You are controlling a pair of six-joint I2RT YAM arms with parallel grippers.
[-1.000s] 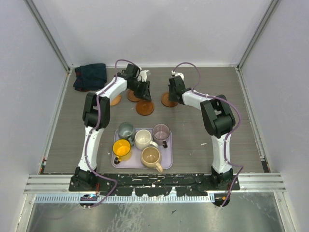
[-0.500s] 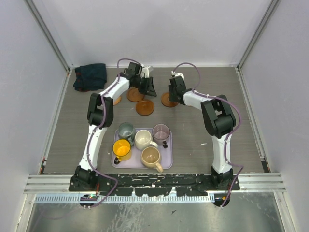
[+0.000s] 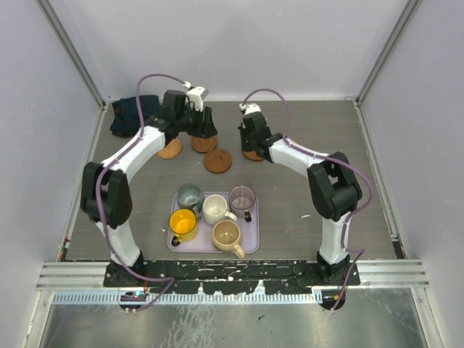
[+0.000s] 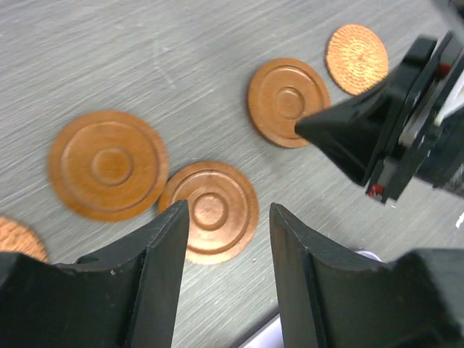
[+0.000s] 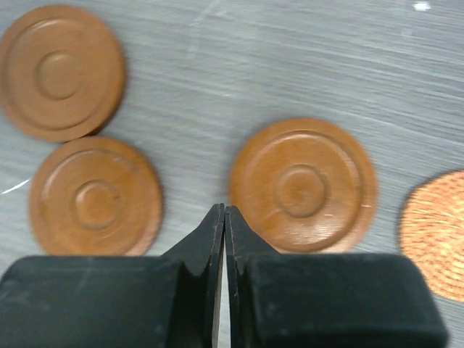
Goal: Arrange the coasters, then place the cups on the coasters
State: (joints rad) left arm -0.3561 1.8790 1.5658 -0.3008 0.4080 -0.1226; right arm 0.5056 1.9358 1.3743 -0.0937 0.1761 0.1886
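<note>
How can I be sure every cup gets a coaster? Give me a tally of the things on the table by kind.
Coasters: 5
Cups: 5
Tray: 1
Dark cloth: 1
Total: 12

Closed pincer amid three ringed coasters, woven-faced coaster at right

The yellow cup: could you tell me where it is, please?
In the top view the yellow cup stands at the lavender tray's near-left corner, beside the white cup.
</note>
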